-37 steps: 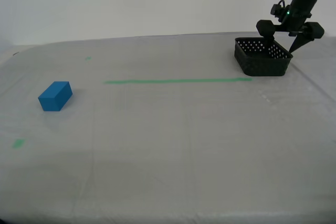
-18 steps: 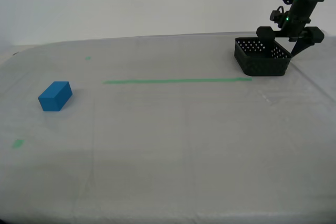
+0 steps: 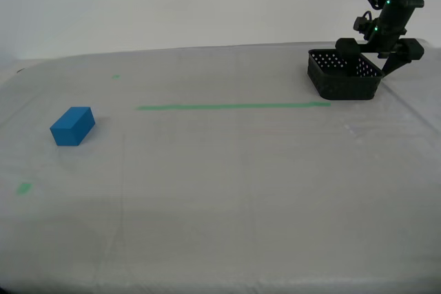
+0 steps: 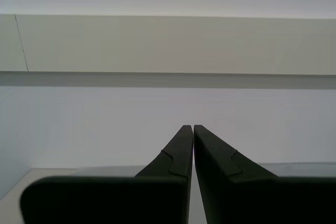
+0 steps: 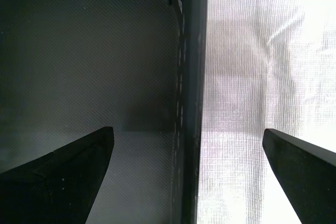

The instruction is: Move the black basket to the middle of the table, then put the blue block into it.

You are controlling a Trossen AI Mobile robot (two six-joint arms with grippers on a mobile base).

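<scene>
While my first end effector [image 5: 187, 145] straddles the black basket [image 3: 344, 76] wall spread apart, second [image 4: 189, 132] pressed together, unseen outside.

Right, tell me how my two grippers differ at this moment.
My first gripper is open, its fingers astride one wall of the black basket, one inside and one outside. My second gripper is shut on nothing, pointing at a pale wall. Only the first shows in the exterior view. Both have dark tapered fingers.
</scene>
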